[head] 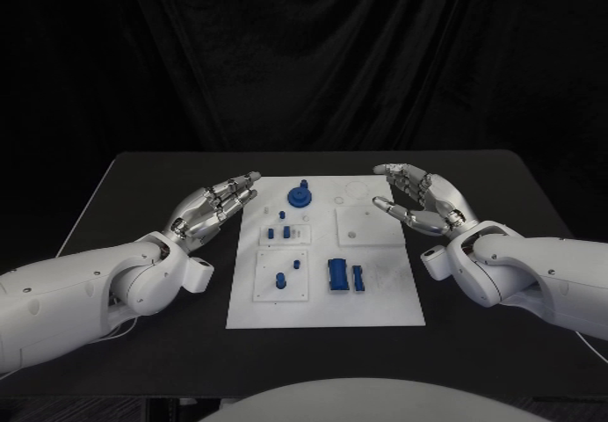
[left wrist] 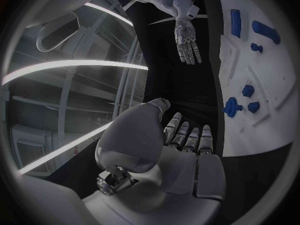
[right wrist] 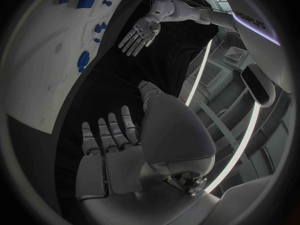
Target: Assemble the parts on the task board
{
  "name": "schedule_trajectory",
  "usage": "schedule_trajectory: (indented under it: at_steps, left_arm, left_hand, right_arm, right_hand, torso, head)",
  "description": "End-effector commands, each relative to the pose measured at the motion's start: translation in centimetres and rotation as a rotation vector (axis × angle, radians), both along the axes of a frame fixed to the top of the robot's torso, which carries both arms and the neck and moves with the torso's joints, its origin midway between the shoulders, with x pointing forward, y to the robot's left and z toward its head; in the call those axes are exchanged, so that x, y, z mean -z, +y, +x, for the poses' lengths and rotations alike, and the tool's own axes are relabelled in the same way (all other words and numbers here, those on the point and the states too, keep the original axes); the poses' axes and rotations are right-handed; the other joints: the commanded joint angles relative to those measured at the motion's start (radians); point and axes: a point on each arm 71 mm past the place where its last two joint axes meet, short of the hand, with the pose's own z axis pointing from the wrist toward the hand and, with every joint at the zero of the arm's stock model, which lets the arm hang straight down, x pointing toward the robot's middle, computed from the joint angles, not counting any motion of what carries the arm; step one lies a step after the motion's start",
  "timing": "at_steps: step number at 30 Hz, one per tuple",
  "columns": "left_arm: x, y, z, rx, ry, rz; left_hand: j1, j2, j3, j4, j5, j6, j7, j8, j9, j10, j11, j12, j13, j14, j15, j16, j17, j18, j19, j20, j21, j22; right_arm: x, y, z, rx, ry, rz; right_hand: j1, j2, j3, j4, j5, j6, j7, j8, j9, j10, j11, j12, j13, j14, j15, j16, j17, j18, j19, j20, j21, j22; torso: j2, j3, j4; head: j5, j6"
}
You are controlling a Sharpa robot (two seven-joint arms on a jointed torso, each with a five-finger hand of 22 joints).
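Over on the left, the left hand [head: 218, 205] hovers at the left edge of the task board [head: 380, 303], fingers stretched out and a little apart, palm turned toward the board, nothing in it. The left wrist view agrees: fingers [left wrist: 187, 137] straight, empty, with the board's white edge just beside them. Moving onto the board itself, which lies in the middle of the black table [head: 140, 176]: up at the far end stands a round blue part with a knob [head: 300, 194], and below it a pair of small blue pegs [head: 278, 233] stand in a raised oblong panel. Nearer the robot, two more small pegs [head: 287, 272] sit in a second panel, and just right of those lies the big blue block [head: 338, 273] with a slimmer blue piece [head: 358, 278] just off its side. And on the right, the right hand [head: 421, 203] hangs over the board's far right corner, fingers loosely curved and spread, holding nothing; its wrist view shows the fingers [right wrist: 112, 135] empty.
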Motion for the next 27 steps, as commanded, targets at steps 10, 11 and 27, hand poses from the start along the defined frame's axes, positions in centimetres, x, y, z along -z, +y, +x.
schedule_trajectory:
  at_steps: [10, 11, 27]
  left_arm:
    - [1.0, -0.9, -0.3, -0.032, -0.167, -0.112]
    - [1.2, -0.9, -0.3, -0.034, -0.166, -0.110]
    - [1.1, -2.5, 1.0, -0.184, 0.022, 0.040]
  left_hand:
    - [-0.104, 0.069, -0.245, 0.026, -0.084, -0.244, -0.273, -0.026, -0.039, -0.053, -0.122, -0.116, -0.023, 0.000, -0.011, -0.003, -0.003, 0.013, -0.017, 0.014, -0.011, -0.050]
    - [-0.104, 0.069, -0.254, 0.026, -0.092, -0.246, -0.278, -0.027, -0.039, -0.052, -0.125, -0.118, -0.023, 0.000, -0.012, -0.003, -0.003, 0.015, -0.017, 0.015, -0.011, -0.053]
    - [-0.841, -0.042, -0.211, -0.145, -0.338, -0.322, -0.149, -0.040, -0.053, -0.052, -0.025, -0.136, -0.028, 0.000, -0.079, -0.003, -0.003, -0.098, -0.019, -0.093, -0.014, -0.061]
  right_arm:
    - [1.9, -0.5, -0.3, -0.012, -0.051, 0.062]
    - [2.2, -0.5, -0.4, -0.012, -0.046, 0.064]
    - [0.3, 3.2, 2.5, 0.220, 0.143, 0.195]
  right_hand:
    - [-0.102, -0.075, -0.153, 0.010, -0.113, -0.162, -0.238, -0.244, -0.263, -0.056, -0.116, -0.244, -0.252, -0.055, -0.024, -0.166, -0.079, 0.010, -0.044, 0.002, -0.014, -0.160]
    - [-0.110, -0.094, -0.179, 0.010, -0.129, -0.178, -0.251, -0.268, -0.276, -0.057, -0.120, -0.253, -0.257, -0.055, -0.026, -0.170, -0.080, 0.011, -0.044, 0.001, -0.014, -0.163]
    - [-0.851, 0.069, -0.109, -0.165, -0.300, -0.248, -0.128, -0.383, -0.329, -0.054, -0.096, -0.383, -0.303, -0.055, -0.140, -0.196, -0.086, -0.077, -0.060, -0.168, -0.026, -0.264]
  torso:
    - [-0.095, 0.0087, -0.0309]
    - [-0.098, 0.0087, -0.0323]
    - [-0.091, 0.0115, -0.0384]
  head:
    - [0.023, -0.024]
    - [0.025, -0.028]
    - [0.025, 0.084]
